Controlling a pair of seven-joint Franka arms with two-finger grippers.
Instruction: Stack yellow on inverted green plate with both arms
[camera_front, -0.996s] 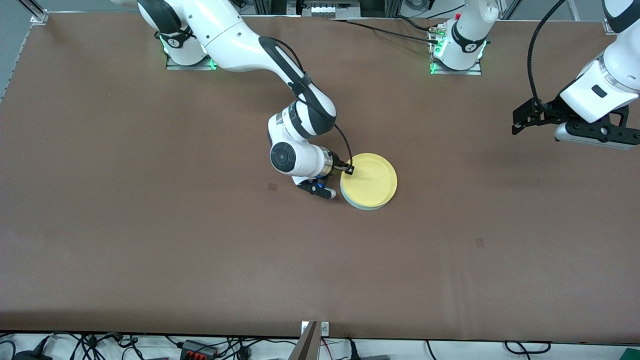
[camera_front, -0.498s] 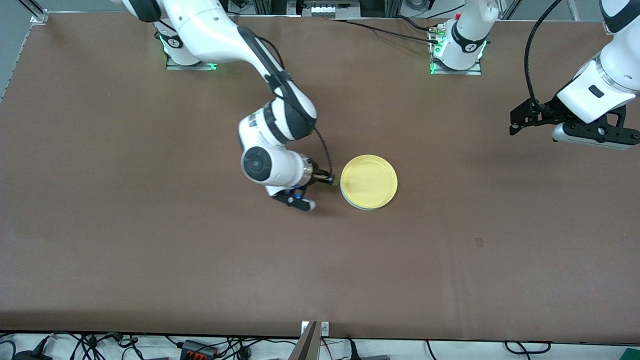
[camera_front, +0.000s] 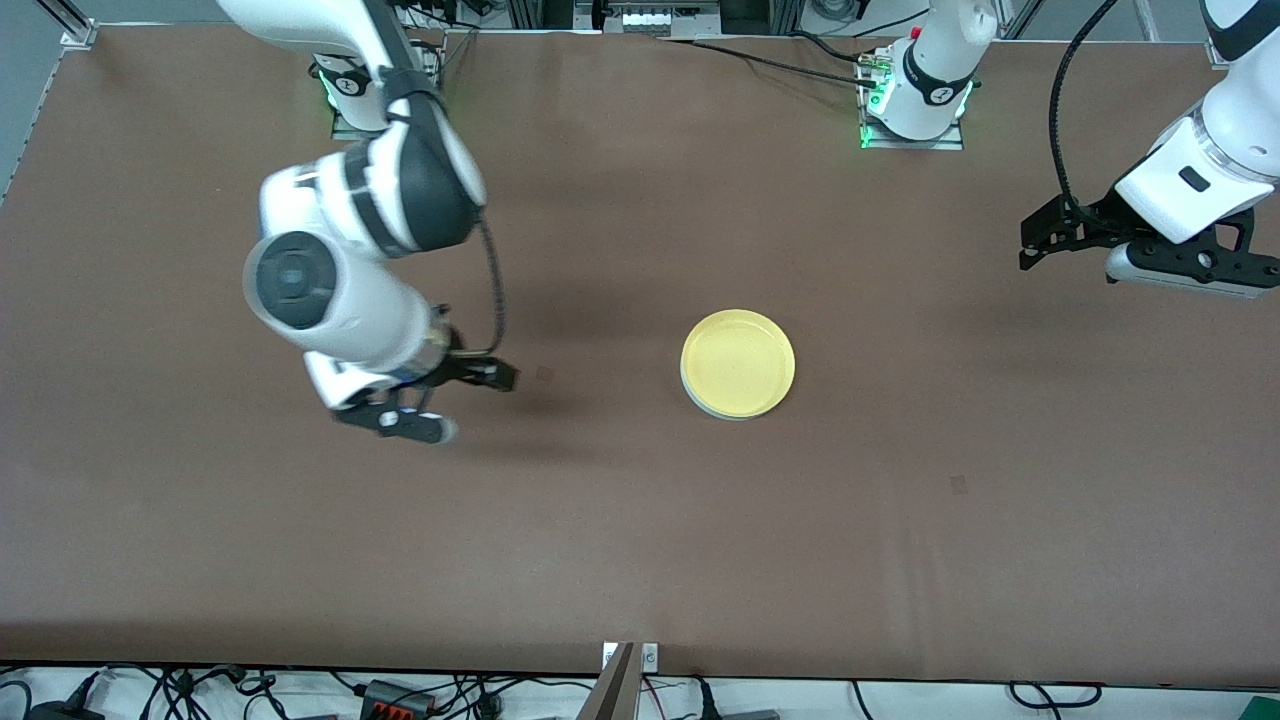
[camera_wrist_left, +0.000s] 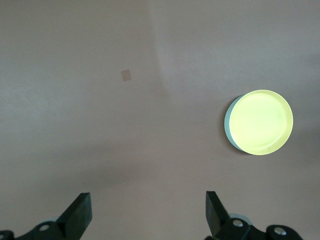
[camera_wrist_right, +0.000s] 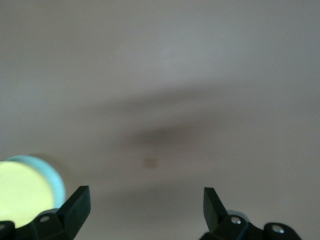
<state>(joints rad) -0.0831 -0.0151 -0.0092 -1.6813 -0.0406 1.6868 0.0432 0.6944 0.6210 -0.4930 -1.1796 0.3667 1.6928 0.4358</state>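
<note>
Now the right tool (camera_front: 470, 390), fingers spread and empty, has pulled well away from the round yellow plastic plate (camera_front: 738, 362), which sits on the pale mint-green plate (camera_wrist_left: 229, 125) mid-counter (camera_front: 640, 520); stacking looks done. The left tool (camera_front: 1040, 245) waits released above the counter's left-arm end.

The yellow plate (camera_wrist_left: 263, 122) is seen stacked on the green plate (camera_wrist_left: 228, 125), of which only an edge shows. The left gripper (camera_wrist_left: 148, 215) is held above the table (camera_wrist_left: 100, 125), fingers spread wide.
</note>
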